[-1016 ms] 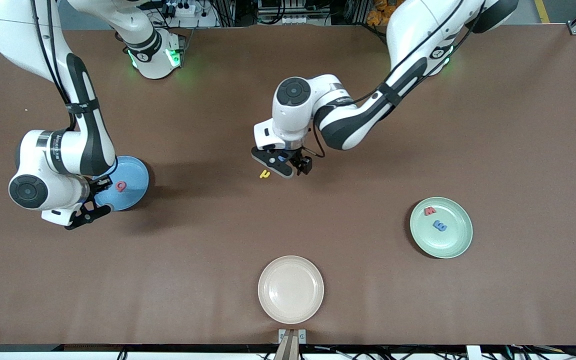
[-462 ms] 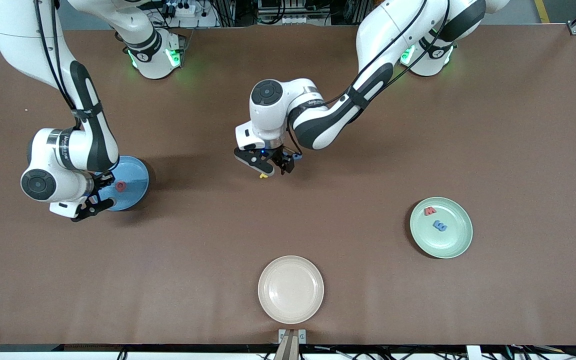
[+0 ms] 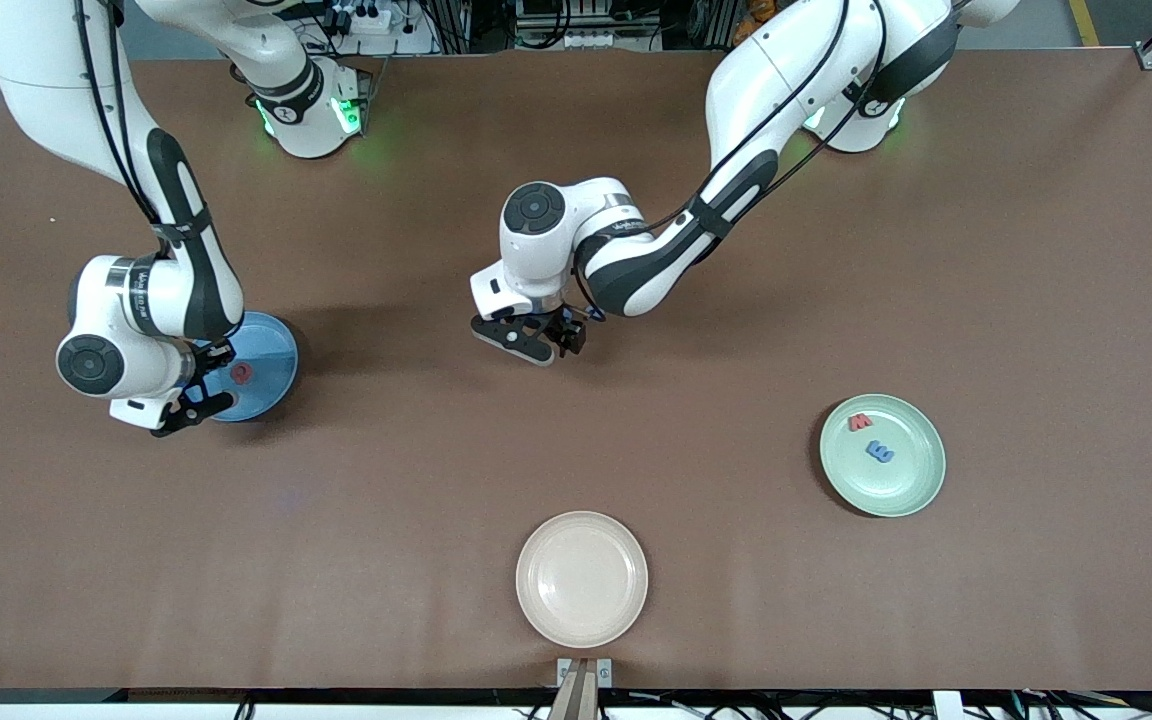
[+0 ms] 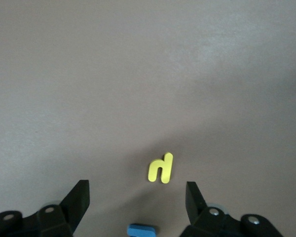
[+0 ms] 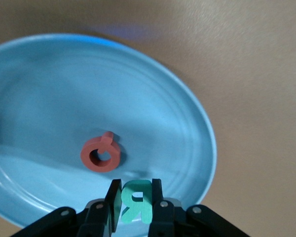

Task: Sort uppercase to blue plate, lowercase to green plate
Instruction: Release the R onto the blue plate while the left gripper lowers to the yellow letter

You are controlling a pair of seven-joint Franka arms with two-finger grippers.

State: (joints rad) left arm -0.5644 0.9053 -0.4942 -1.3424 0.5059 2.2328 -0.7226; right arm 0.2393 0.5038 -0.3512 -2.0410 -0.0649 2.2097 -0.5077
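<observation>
- Since earlier, left gripper (image 3: 543, 345) moved over the yellow letter (image 4: 161, 168), jaws apart.
- Right gripper (image 5: 134, 203) clenched the teal R (image 5: 136, 200) over the blue plate (image 5: 187, 128), red Q (image 5: 100, 154) at ten o'clock.
- Probably best: centre before closing.

The blue plate (image 3: 271, 365) is partly covered in the front view by the right arm and the right tool (image 3: 198, 398); in the right wrist view its rim is cut off at the picture's nine o'clock edge; the teal R (image 5: 135, 200) shows almost whole between the tool's fingers (image 5: 157, 197); under the left tool (image 3: 546, 340) the yellow letter (image 4: 161, 168) is hidden from the front camera; a blue piece (image 4: 141, 229) is cut off at six o'clock in the left wrist view, its shape unreadable; the letters on the green plate (image 3: 911, 490) are too small to read.
</observation>
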